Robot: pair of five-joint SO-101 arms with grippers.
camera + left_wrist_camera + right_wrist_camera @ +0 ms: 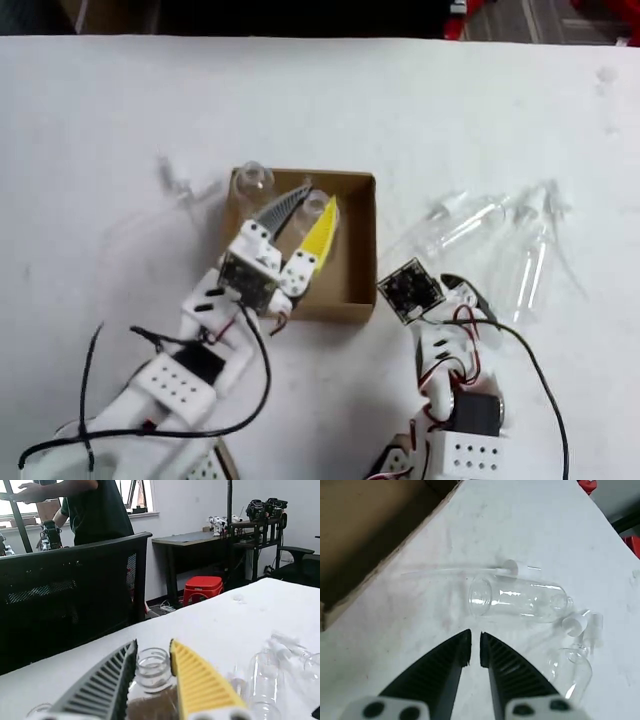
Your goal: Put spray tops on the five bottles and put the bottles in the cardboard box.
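The bottle (152, 669) I'm working on stands upright inside the cardboard box (352, 270), open neck up. My left claw (152, 645) is clamped on it just below the neck, grey finger on one side, yellow on the other. A second open-necked bottle (250, 180) stands at the box's far corner on the left arm's side; I cannot tell whether it is inside the wall or just outside it. On the right arm's side of the box, more clear bottles (470, 228) lie on the white bench (120, 110). A spray top (510, 569) with a long tube lies between the box and the nearest of them. My right claw (475, 652) hangs above the bench near the box, black fingers narrowed to a slit, gripping nothing.
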